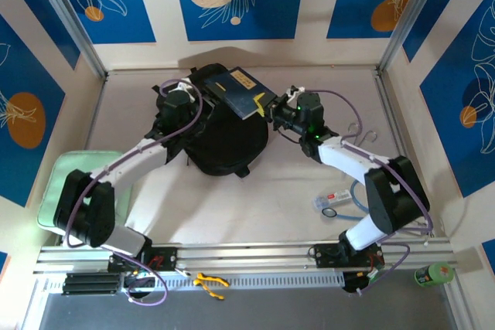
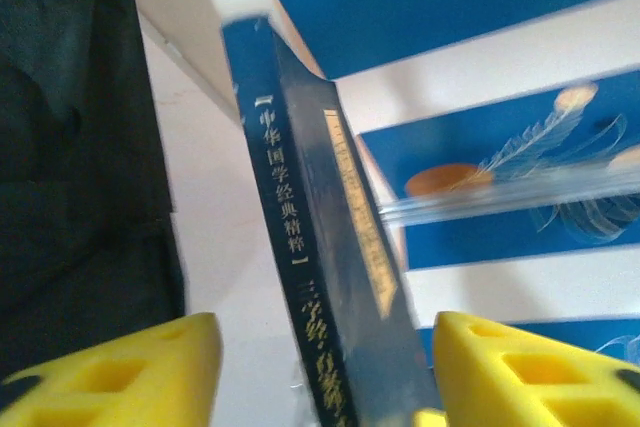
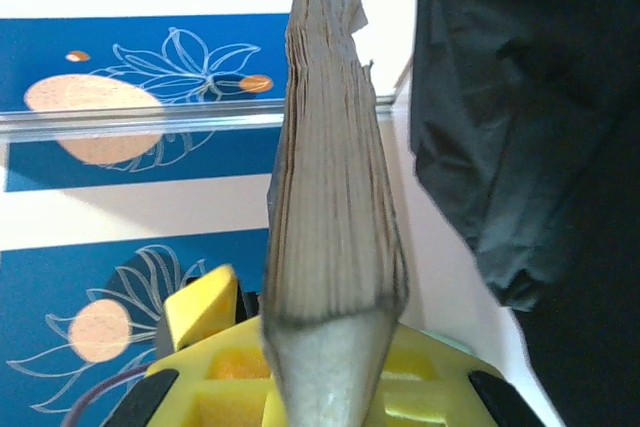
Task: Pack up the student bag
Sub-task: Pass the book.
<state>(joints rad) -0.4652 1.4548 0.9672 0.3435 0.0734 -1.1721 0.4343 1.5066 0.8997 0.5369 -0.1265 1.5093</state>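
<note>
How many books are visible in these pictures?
1. The dark blue book is over the student bag, its page edge clamped in the right gripper. More could be hidden inside the bag.

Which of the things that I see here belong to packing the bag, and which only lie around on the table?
Part of the job:
- student bag
- dark blue book, held by the right gripper

Just lying about:
- pale green pad
- small white item with a black ring beside it
- blue cord
- green bottle or can, past the table's near edge
</note>
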